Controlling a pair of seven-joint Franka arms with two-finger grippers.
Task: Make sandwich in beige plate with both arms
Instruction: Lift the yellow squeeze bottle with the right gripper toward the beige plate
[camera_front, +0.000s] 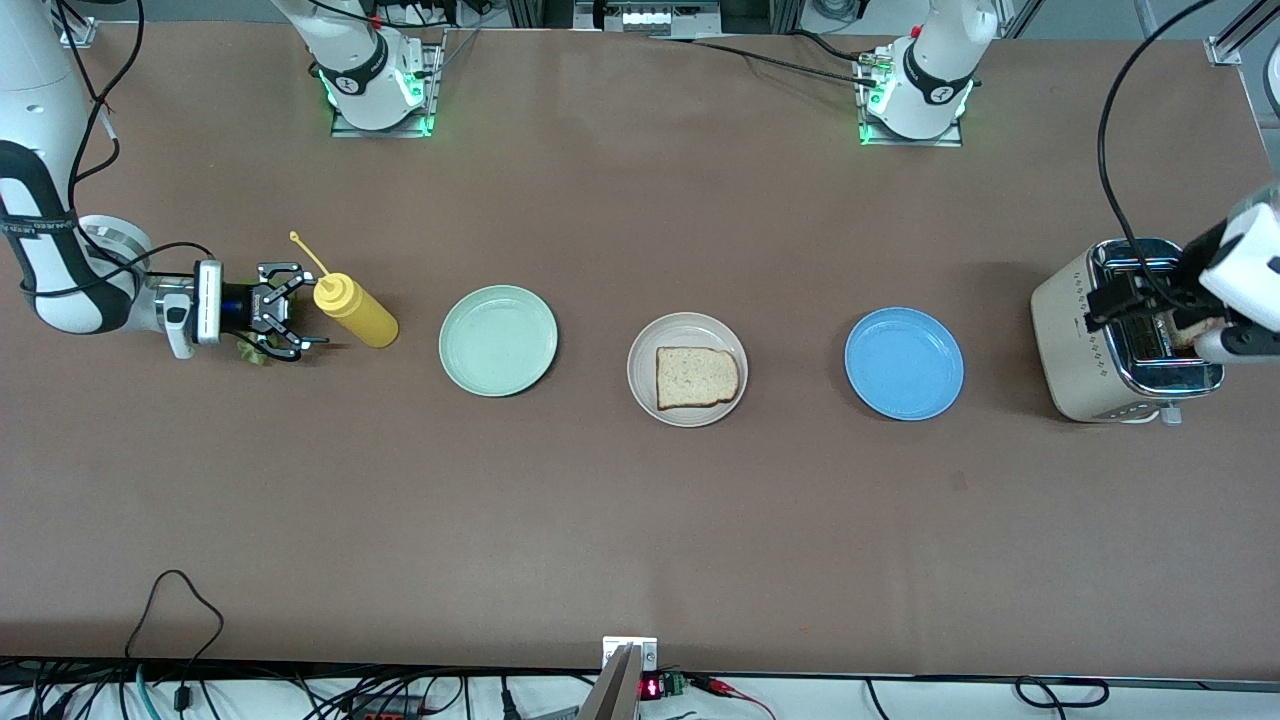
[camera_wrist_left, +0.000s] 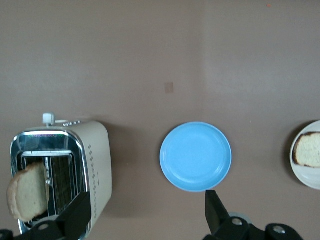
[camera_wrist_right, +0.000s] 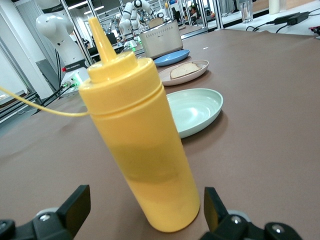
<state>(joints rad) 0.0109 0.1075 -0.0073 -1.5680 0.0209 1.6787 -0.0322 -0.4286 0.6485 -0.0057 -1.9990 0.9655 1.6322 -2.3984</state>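
Three plates sit in a row across the brown surface (camera_front: 640, 520), plus one squeeze bottle, one toaster and two slices of bread in sight. Starting at the right arm's end: the right end effector (camera_front: 297, 320) is low over the surface, reaching sideways, fingers spread wide and released, with the yellow squeeze bottle (camera_front: 356, 310) standing just at its fingertips — the right wrist view shows the bottle (camera_wrist_right: 140, 145) upright between the two spread fingers (camera_wrist_right: 75, 207), not gripped. A bit of something green (camera_front: 250, 351) peeks out beneath that end effector; can't tell what it is. Next along, the mint-green plate (camera_front: 498, 340), bare. Then the beige plate (camera_front: 687, 369), mid-surface, round, pale, with a raised rim, carrying one bread slice (camera_front: 697, 377) lying flat, light crumb with a brown crust. It lies well apart from both end effectors, roughly between them. Then the blue plate (camera_front: 904, 363), bare. At the left arm's end stands the cream and chrome toaster (camera_front: 1085, 340), and the left end effector (camera_front: 1150, 300) hangs over its slots, fingers open, holding nothing. The left wrist view shows the second bread slice (camera_wrist_left: 27, 192) sticking up out of the toaster (camera_wrist_left: 95, 165), with one black finger (camera_wrist_left: 75, 215) just beside it.
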